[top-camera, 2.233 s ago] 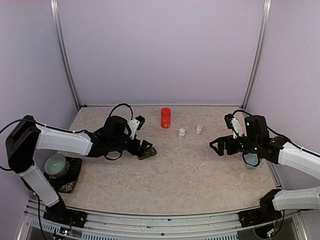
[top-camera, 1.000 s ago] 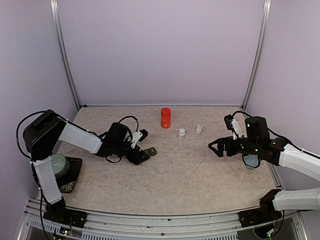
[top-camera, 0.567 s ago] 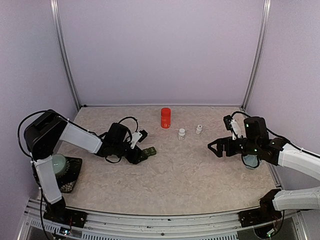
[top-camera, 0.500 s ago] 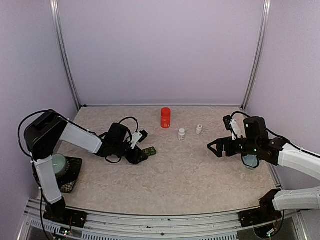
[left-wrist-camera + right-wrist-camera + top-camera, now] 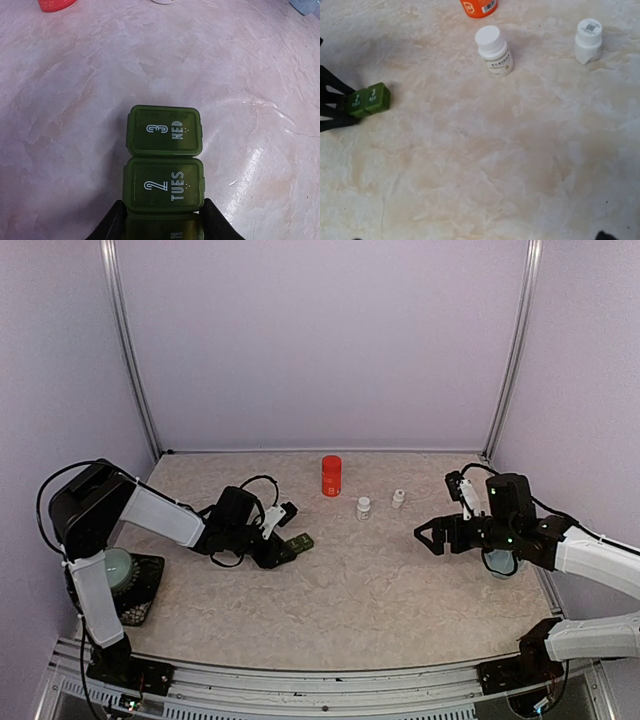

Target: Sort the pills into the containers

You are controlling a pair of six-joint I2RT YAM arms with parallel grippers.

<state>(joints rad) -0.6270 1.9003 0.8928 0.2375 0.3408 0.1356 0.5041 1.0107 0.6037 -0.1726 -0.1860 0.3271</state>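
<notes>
Step in hand: getting hold of the containers (image 5: 164,165), the green three-cell strip. It lies flat on the table (image 5: 400,610), left of centre in the top view, well apart from the bottles.

My left pincer (image 5: 162,223) sits at the bottom edge of the left wrist view. Its fingers (image 5: 111,226) are against both side walls of the nearest cell, so I read it as clamped on the strip. How firm, I can't tell.

Lids "2 TUES" and "3 WED" are both down. The nearest lid is cut off by the frame and looks down too.

My right pincer (image 5: 426,537) hangs over the right side of the table with jaws spread wide, holding nothing.

The orange bottle (image 5: 331,476) is upper centre. The white bottle (image 5: 364,507) and the small white bottle (image 5: 398,498) stand just right of it, both capped. No loose pills show anywhere.

Judgement: early in the task, with nothing sorted yet.

Next move needs:
- The strip kept pinned flat so it doesn't skid on the smooth top.
- A lid tab lifted by the free right pincer. The tabs are small, so approach from the lid's opening edge.
- A bottle uncapped after that.
</notes>
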